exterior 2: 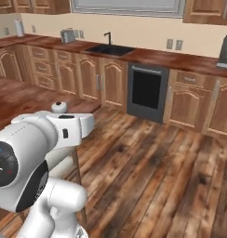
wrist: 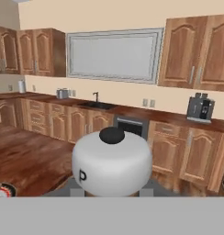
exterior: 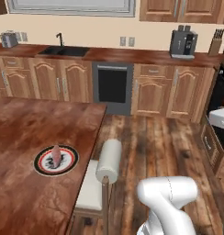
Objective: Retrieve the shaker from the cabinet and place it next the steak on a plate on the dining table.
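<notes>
Claw (wrist: 112, 192) is seen at the bottom of the hand view, its tips mostly covered by the shaker (wrist: 112, 163); the fingers are drawn in against the shaker's lower body, so the shaker is held pinched. A pale rounded top with a dark cap and a letter P on its front is noted on the shaker. Held upright and close to the lens, it is seen against the far kitchen wall.

In the right base view the shaker's pale top (exterior 2: 59, 107) is glimpsed just above the white hand, in the air over the near edge of the dining table (exterior 2: 17, 100).

In the left base view the dining table (exterior: 26, 124) is recorded across the left half of the picture. The plate (exterior: 40, 161) lies flat on it near the table's right edge, dark rim, reddish ring, pale centre. The steak (exterior: 54, 157) is laid on the plate's middle. A sliver of the plate is also caught at the lower left of the hand view. Shaker and plate are well apart; the shaker is not yet set down.

A white-cushioned stool (exterior: 93, 186) with a rolled back is noted just beside the table's right edge, between the table and the arm.

Along the back wall: brown cabinets (exterior: 150, 92), a sink (exterior: 63, 51) with a dark tap, a dark oven front (exterior: 112, 87), a coffee machine (exterior: 183, 43), a toaster (exterior: 8, 39) and a knife block (exterior: 215, 43) are recorded on the counter.
</notes>
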{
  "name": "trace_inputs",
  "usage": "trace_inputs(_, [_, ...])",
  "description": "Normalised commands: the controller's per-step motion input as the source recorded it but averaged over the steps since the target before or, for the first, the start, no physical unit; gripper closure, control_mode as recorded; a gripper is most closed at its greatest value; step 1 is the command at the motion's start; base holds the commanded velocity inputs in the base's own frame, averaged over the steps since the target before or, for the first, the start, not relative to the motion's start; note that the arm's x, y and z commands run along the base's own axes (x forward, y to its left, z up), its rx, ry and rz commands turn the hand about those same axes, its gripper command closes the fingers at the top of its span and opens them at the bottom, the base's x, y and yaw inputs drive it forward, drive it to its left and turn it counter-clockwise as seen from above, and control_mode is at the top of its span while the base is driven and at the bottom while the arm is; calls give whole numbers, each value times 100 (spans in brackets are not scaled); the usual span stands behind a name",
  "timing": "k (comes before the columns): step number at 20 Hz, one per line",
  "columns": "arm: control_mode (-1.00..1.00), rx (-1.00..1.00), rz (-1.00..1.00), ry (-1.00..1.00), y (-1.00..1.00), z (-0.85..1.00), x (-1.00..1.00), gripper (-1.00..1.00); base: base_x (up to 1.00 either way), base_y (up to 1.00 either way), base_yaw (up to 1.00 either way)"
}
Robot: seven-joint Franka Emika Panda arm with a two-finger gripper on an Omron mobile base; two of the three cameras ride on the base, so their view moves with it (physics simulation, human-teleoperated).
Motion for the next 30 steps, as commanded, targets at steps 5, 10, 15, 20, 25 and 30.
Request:
trace_inputs(5, [100, 0, 0, 0, 0, 0, 0, 100, 100, -4, 43])
trace_inputs(10, [100, 0, 0, 0, 0, 0, 0, 100, 100, -10, 41])
trace_inputs(15, [100, 0, 0, 0, 0, 0, 0, 100, 100, -9, 39])
trace_inputs(20, [100, 0, 0, 0, 0, 0, 0, 100, 91, -15, 37])
trace_inputs(25, [100, 0, 0, 0, 0, 0, 0, 100, 95, -23, 37])
trace_inputs(30, [100, 0, 0, 0, 0, 0, 0, 100, 100, -30, 46])
